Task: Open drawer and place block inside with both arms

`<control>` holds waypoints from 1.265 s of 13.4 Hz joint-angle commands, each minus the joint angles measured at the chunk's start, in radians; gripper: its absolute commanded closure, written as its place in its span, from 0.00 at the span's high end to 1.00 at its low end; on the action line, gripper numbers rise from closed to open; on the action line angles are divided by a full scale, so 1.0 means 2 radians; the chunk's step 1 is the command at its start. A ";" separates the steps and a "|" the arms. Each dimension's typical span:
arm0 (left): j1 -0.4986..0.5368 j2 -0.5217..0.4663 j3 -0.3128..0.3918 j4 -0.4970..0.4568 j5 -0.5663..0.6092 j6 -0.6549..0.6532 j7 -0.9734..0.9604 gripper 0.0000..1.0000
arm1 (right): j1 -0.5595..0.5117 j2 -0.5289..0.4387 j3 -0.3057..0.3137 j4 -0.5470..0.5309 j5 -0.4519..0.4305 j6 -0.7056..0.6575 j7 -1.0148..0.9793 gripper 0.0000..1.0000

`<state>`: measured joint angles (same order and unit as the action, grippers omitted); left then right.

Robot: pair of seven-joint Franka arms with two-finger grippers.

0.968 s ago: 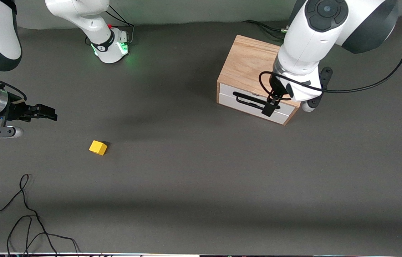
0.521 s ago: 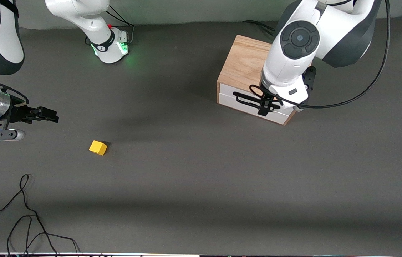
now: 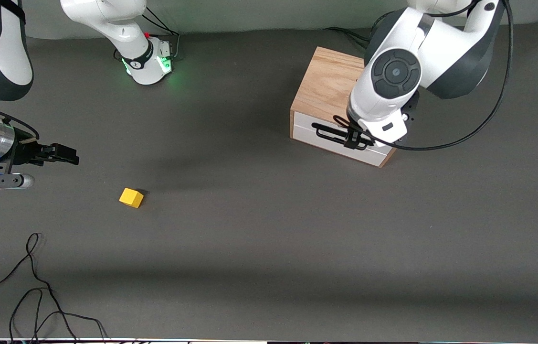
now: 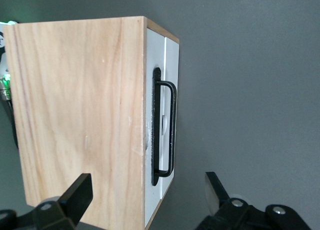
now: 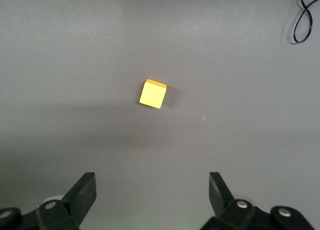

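The wooden cabinet [image 3: 328, 83] stands at the left arm's end of the table, its white drawer [image 3: 319, 135] shut. My left gripper [image 3: 355, 140] hangs open over the black handle [image 3: 328, 134]. In the left wrist view the left gripper [image 4: 147, 190] straddles the cabinet's front edge: one of its fingers [image 4: 77, 192] is over the wooden top [image 4: 80, 115], the other over the table in front of the drawer [image 4: 171, 54] and handle [image 4: 172, 125]. The yellow block [image 3: 131, 197] lies on the table toward the right arm's end. My right gripper [image 3: 66, 154] hovers open beside it, apart. The right wrist view shows the block [image 5: 152, 93] ahead of the open right gripper [image 5: 152, 190].
A loose black cable [image 3: 35, 286] lies near the front camera at the right arm's end, and a loop of cable [image 5: 305, 19] shows in the right wrist view. The right arm's green-lit base [image 3: 149, 62] stands at the back. Dark grey table spreads between block and cabinet.
The left arm has swung in over the cabinet, and its gripper has slid along the drawer front toward the handle's middle. The right arm has barely moved. The block lies where it was.
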<state>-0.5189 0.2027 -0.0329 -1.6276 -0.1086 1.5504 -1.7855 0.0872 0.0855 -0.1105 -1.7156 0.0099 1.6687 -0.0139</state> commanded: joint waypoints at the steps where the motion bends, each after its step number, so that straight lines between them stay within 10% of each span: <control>1: -0.007 0.007 0.003 -0.027 -0.007 0.035 -0.008 1.00 | -0.002 -0.001 0.003 0.000 -0.007 0.005 0.012 1.00; 17: -0.018 0.061 0.004 -0.103 0.009 0.165 -0.006 1.00 | 0.000 0.002 0.007 0.000 -0.008 0.011 0.013 1.00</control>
<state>-0.5389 0.3302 -0.0341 -1.8127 -0.1036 1.8771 -1.7855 0.0881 0.0882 -0.1032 -1.7155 0.0099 1.6746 -0.0125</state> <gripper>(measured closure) 0.000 0.000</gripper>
